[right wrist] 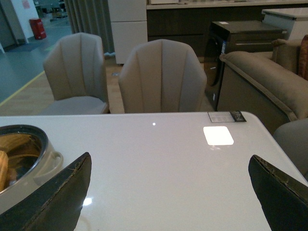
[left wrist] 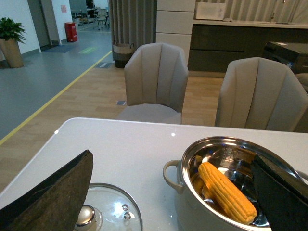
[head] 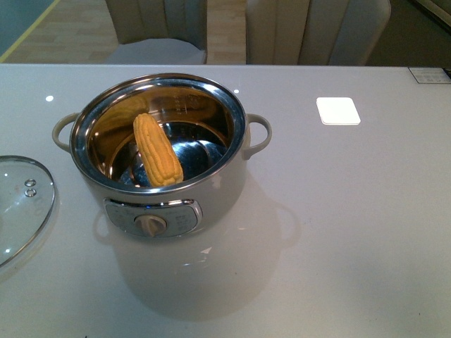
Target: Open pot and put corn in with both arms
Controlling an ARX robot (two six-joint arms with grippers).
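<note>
The corn (head: 158,150) is leaning inside the open pot (head: 161,156), tip down against the steel wall. The pot is sitting on the desk (head: 338,232), with its glass lid (head: 21,205) lying just beside it, to its left in the front view. The left tool (left wrist: 163,192) and the right tool (right wrist: 168,192) are both hanging with fingers spread apart, gripping nothing. The placing step is looking finished; the next move probably calls only for keeping both arms clear.

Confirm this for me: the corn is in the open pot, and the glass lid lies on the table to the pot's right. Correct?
Not quite. The corn is in the open pot, but the glass lid lies on the table to the pot's left, as the front view shows.
</note>
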